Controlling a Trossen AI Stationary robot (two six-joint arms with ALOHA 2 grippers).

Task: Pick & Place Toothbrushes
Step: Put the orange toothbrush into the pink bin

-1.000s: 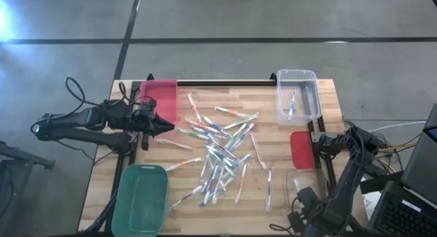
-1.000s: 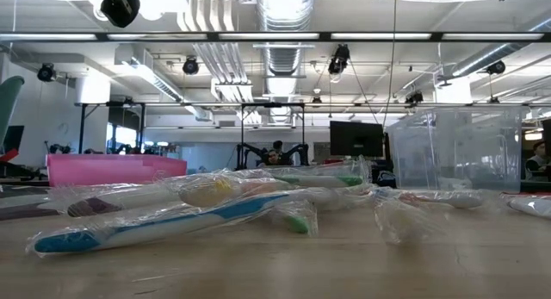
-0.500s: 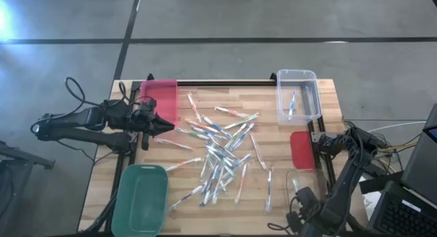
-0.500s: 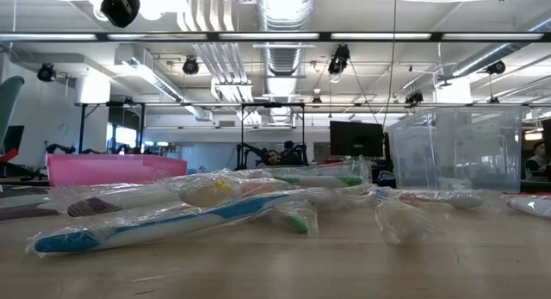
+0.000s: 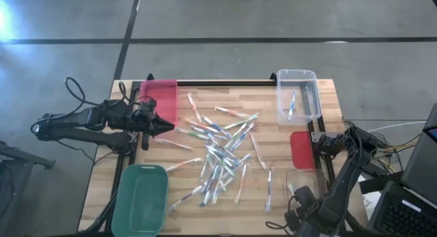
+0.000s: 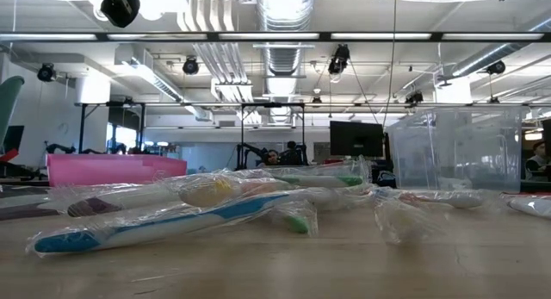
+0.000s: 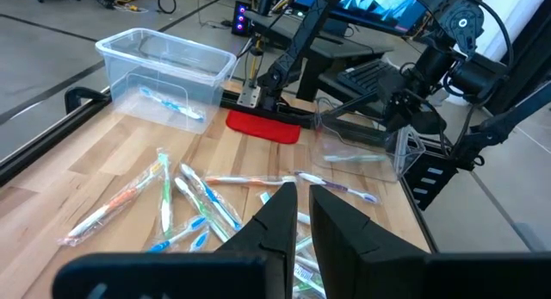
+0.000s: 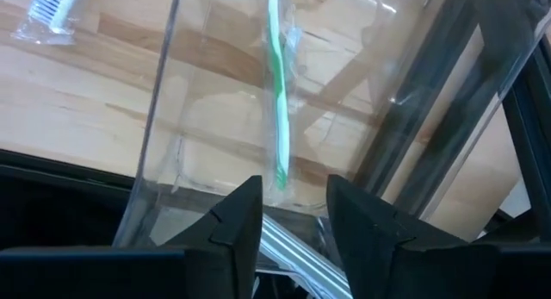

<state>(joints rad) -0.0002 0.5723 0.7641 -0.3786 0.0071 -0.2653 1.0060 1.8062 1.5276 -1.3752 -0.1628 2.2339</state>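
Moved: the right arm has shifted, at the table's near right corner; its gripper (image 8: 293, 208) has opened since the earlier frame, letting the green toothbrush go into the near clear bin, and nothing else on the table has changed place.
Right gripper: fingers parted, holding nothing, poised over a clear bin (image 8: 164, 118). A green toothbrush (image 8: 275, 101) in its wrapper lies inside that bin, just ahead of the fingertips.
Left gripper (image 5: 166, 127): at the table's left edge beside the pink bin (image 5: 161, 99), pointing toward the pile. In its wrist view the fingers stand narrow, with a slim gap and nothing between them.
Done: two toothbrushes look sorted, judging from the bins. One with blue accents (image 5: 292, 104) lies in the far clear bin (image 5: 298, 95); the green one lies in the near clear bin.
Left: nearly everything. The pile (image 5: 218, 155) is spread across the middle of the table, wrapped brushes crossing one another.
Counts, bins: four, namely one pink, one green (image 5: 140, 198), two clear. The pink and green bins look empty.
Counts, toothbrushes: roughly two dozen loose on the wood; an exact count cannot be made where they overlap.
Other: a red pad (image 5: 301, 149) lies at the right edge between the clear bins.
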